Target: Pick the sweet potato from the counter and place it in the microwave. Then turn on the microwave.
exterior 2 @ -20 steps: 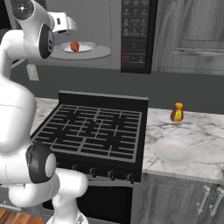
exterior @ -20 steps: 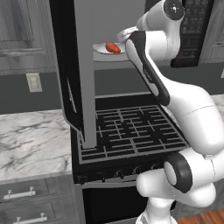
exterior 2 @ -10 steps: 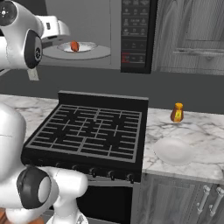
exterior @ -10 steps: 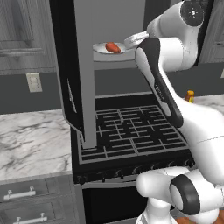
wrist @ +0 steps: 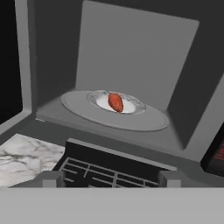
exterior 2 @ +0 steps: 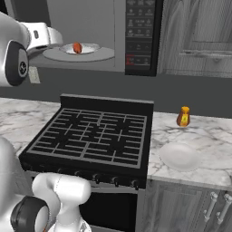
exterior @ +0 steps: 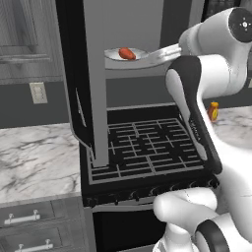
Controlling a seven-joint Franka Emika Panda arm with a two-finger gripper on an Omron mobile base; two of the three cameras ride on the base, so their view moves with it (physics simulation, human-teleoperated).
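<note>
A rendered home kitchen. Black gas stovetop (exterior 2: 93, 136) with grates and front knobs at the centre, flanked on both sides by white marble-look counter (exterior 2: 199, 140) over grey drawers (exterior: 29, 224) with silver bar handles. Above the stovetop, an open microwave (exterior 2: 113, 36) with dark button panel. Grey wood cabinets (exterior 2: 195, 36) beside the microwave, wall outlet (exterior: 38, 92) left of the stovetop, white plate (exterior 2: 180, 156) and orange bottle (exterior 2: 183, 117) to its right.

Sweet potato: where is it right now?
The sweet potato lies on the white plate inside the open microwave, above the stovetop. In the hand view it sits centre, beyond the gripper.
</note>
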